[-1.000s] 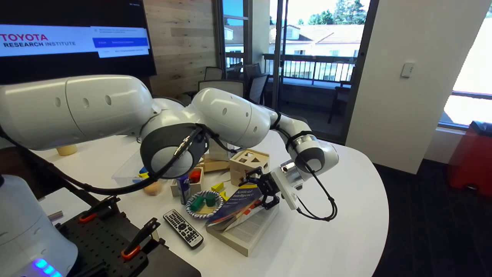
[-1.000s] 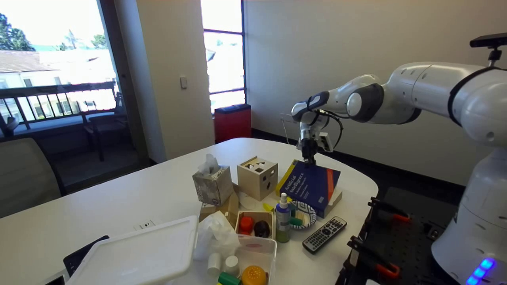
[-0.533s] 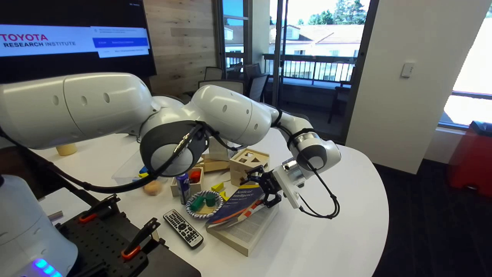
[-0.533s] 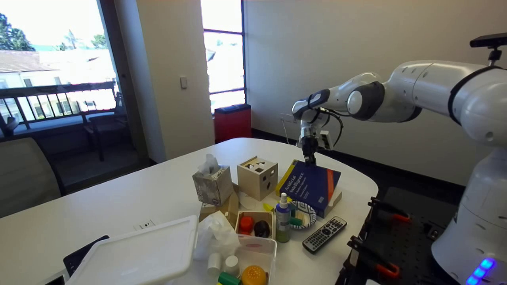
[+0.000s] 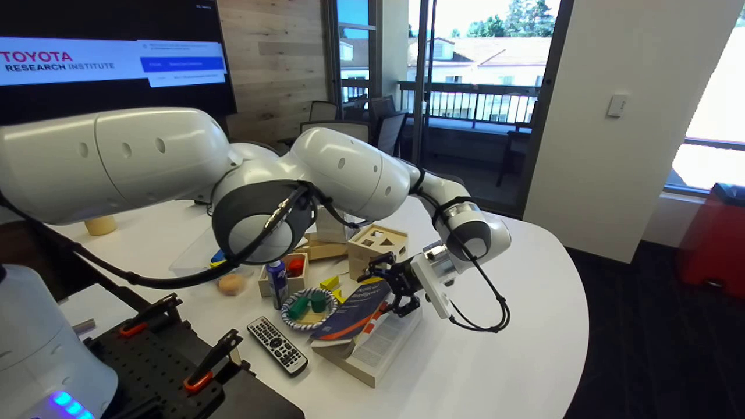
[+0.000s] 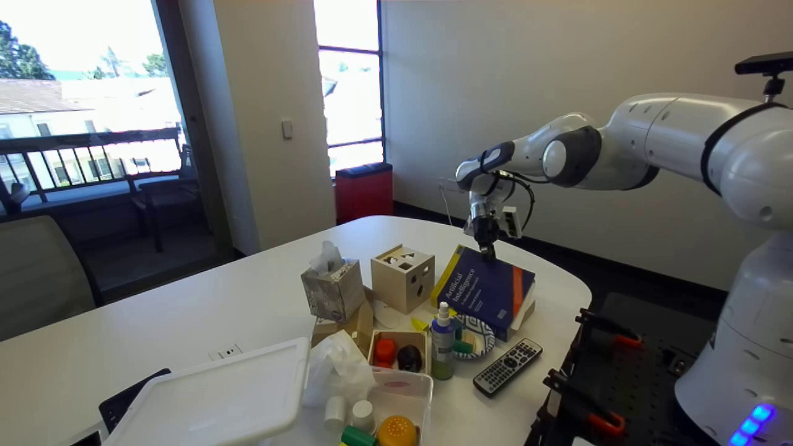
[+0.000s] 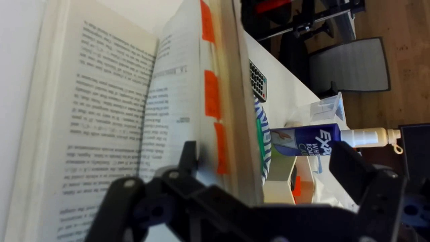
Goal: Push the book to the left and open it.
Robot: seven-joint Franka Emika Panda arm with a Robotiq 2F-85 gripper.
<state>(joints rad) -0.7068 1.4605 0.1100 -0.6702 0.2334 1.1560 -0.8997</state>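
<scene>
The dark blue book (image 5: 356,309) lies on the table partly open, in both exterior views; its cover (image 6: 483,291) faces up and is tilted. In the wrist view its printed pages (image 7: 107,111) show, and the cover with a block of pages carrying orange tabs stands raised. My gripper (image 5: 381,291) is open at the raised edge, also in an exterior view (image 6: 488,253). In the wrist view, the gripper (image 7: 265,156) has one finger inside the book at the raised pages, contact unclear. The other finger is on the cover side, well apart from it.
A patterned bowl (image 5: 309,308) with green blocks stands beside the book, and a remote (image 5: 277,345) lies near it. A spray bottle (image 6: 442,344), wooden cube toy (image 6: 403,279), tissue box (image 6: 334,290) and clear bin (image 6: 403,396) stand close by.
The cover and its pages have risen a little more, and the gap over the lower pages is wider. My gripper has barely moved, staying open.
</scene>
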